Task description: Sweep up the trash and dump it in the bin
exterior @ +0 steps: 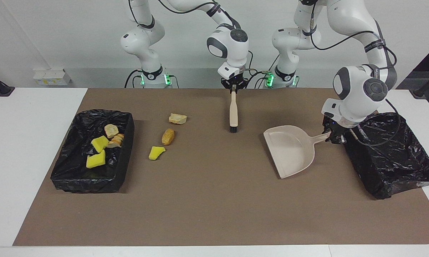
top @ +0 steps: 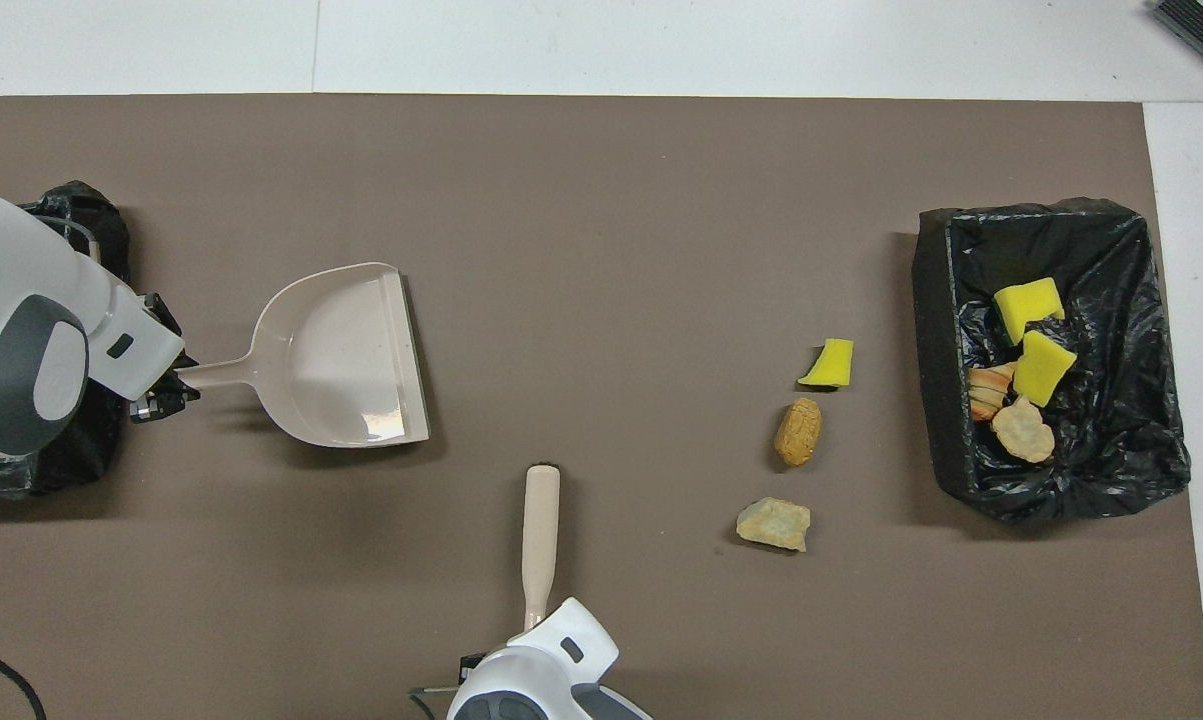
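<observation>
Right claw (exterior: 233, 88) clamped on brush (exterior: 233, 114) handle end, left claw (exterior: 335, 137) gripping dustpan (exterior: 291, 150) handle, readying to sweep three loose trash (exterior: 168, 136) lumps.

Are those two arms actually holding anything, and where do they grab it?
Yes. The left gripper holds the dustpan by its handle's end; the right gripper is shut on the brush at its handle's tip.
</observation>
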Controlling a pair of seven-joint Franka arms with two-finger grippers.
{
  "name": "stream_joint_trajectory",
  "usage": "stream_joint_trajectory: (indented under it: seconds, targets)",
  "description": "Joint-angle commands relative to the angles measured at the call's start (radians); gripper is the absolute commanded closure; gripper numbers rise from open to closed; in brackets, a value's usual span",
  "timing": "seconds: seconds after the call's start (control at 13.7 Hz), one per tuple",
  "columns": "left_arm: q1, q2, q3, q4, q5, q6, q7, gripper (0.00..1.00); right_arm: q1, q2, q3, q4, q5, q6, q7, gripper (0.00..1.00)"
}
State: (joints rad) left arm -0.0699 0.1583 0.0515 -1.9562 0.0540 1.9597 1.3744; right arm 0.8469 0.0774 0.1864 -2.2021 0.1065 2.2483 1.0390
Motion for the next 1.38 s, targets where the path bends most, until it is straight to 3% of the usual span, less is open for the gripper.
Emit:
stream_joint_trajectory:
  seconds: [0.0, 0.36, 0.66, 1.02, 1.31]
  targets:
    - [0.012, -0.037, -0.007, -0.049, -0.009, 0.038, -0.020, 1.00, -0.003, -0.004, -0.008, -0.004, -0.018, 0.002, 0.022, 1.00]
    - [-0.010, -0.019, -0.012, -0.006, -0.057, 0.022, -0.063, 1.00, -0.068, -0.036, -0.013, 0.004, -0.018, 0.001, 0.012, 1.00]
    - [-0.102, -0.019, -0.012, 0.008, -0.056, 0.030, -0.078, 1.00, -0.101, -0.054, -0.013, 0.005, -0.018, -0.015, 0.012, 1.00]
    - [-0.191, -0.042, -0.009, -0.038, -0.056, 0.050, -0.129, 1.00, -0.118, -0.082, -0.015, 0.007, -0.018, -0.053, 0.012, 1.00]
    - [-0.189, -0.081, -0.009, -0.127, -0.051, 0.160, -0.106, 1.00, -0.131, -0.119, -0.015, 0.007, -0.018, -0.105, 0.010, 1.00]
